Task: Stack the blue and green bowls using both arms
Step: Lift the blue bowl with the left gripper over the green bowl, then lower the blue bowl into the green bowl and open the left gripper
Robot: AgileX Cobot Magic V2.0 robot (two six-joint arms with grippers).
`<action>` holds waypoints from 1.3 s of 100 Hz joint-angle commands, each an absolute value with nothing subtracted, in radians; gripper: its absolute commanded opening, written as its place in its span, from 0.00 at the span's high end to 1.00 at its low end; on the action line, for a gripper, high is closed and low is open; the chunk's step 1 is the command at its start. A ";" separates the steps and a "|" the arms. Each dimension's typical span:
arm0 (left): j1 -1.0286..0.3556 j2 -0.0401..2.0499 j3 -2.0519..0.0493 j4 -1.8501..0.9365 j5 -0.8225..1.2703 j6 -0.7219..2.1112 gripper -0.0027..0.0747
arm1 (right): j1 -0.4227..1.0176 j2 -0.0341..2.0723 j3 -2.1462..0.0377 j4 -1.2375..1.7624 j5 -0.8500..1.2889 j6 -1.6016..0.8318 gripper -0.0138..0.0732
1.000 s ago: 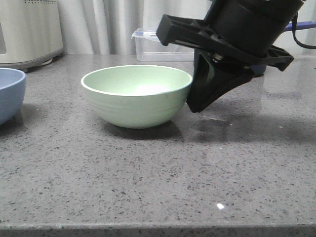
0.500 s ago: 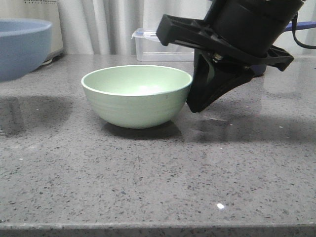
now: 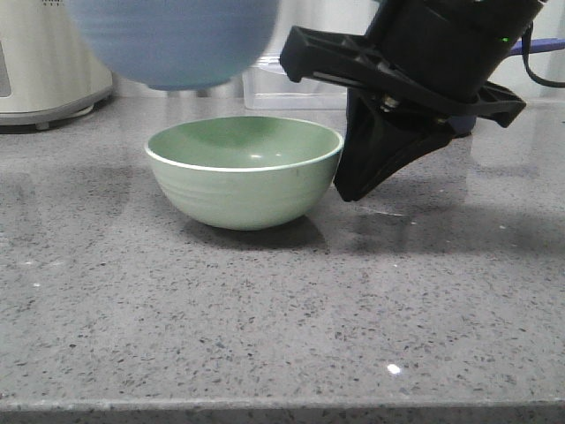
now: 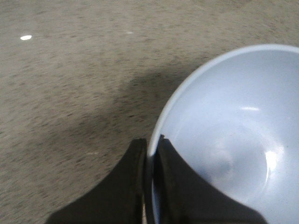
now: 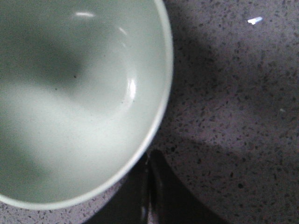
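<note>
Blue bowl (image 3: 173,42) blurred, its top cut off; left tool (image 4: 150,154) unseen in front view

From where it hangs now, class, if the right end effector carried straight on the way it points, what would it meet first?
The right end effector points down and slightly left, so it would probably meet the grey countertop first, just beside the green bowl. Depth is unclear; it might graze the bowl's wall.

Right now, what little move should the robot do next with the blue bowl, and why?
Probably shift the blue bowl slightly right, then lower it. It hangs above the green bowl, a bit left of its center, its rim pinched by the left end effector. The right end effector sits shut beside the green bowl's rim.
</note>
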State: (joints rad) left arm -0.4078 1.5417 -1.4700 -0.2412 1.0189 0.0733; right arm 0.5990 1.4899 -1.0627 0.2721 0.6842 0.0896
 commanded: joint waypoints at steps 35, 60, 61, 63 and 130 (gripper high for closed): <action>-0.486 1.592 -1.523 -0.296 0.970 0.071 0.99 | 0.599 1.460 -1.086 0.285 0.645 0.079 0.93; -0.486 1.612 -1.523 -0.347 0.972 0.071 0.99 | 0.599 1.460 -1.086 0.285 0.645 0.079 0.93; -0.486 1.612 -1.523 -0.347 0.972 0.071 0.99 | 0.599 1.460 -1.086 0.285 0.645 0.079 0.93; -0.486 1.612 -1.523 -0.347 0.972 0.071 0.99 | 0.599 1.460 -1.086 0.285 0.645 0.079 0.93; -0.484 1.603 -1.523 -0.338 1.006 0.073 0.63 | 0.599 1.460 -1.086 0.285 0.644 0.079 0.93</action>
State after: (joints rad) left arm -0.4759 1.6522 -1.4883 -0.3154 1.0323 0.0755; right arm 0.5990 1.4899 -1.0627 0.2721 0.6825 0.0896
